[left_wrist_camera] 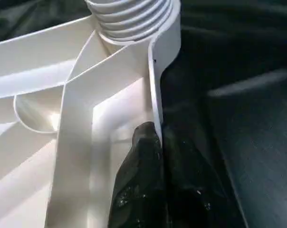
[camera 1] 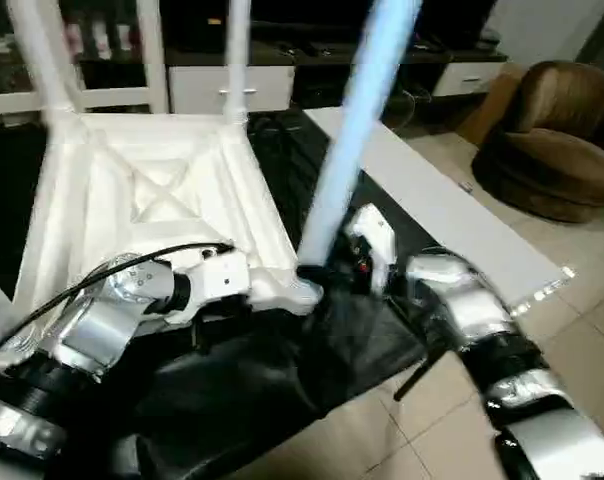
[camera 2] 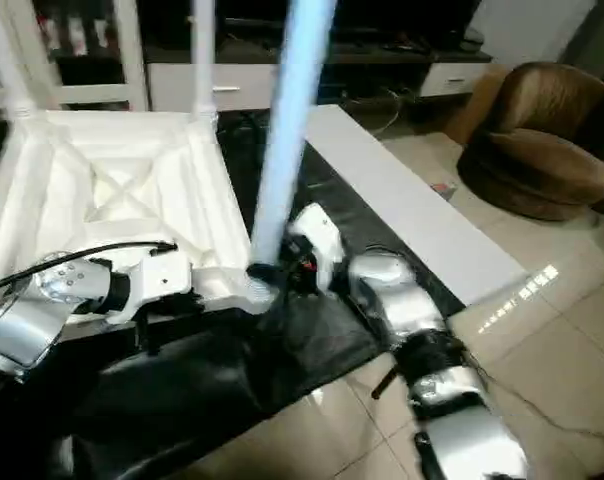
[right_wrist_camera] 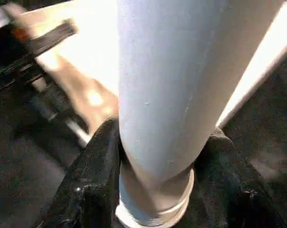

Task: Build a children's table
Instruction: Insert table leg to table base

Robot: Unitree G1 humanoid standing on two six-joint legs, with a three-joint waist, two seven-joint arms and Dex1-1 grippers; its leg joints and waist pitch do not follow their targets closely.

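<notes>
Third leg going into near corner socket
Right gripper (right_wrist_camera: pixel 155 180) clamps the leg (camera 1: pixel 347 150) base to seat it; left gripper (left_wrist_camera: pixel 150 156) pinches tabletop (camera 1: pixel 152 190) rim, steadying it.

Dim room, motion blur, floor glare

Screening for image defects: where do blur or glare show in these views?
Left eye view: the leg held by the right gripper is smeared; glare streaks the floor tiles. Right wrist view: tabletop blown out. Left wrist view: left gripper at the tabletop rim, dark cloth soft.
</notes>
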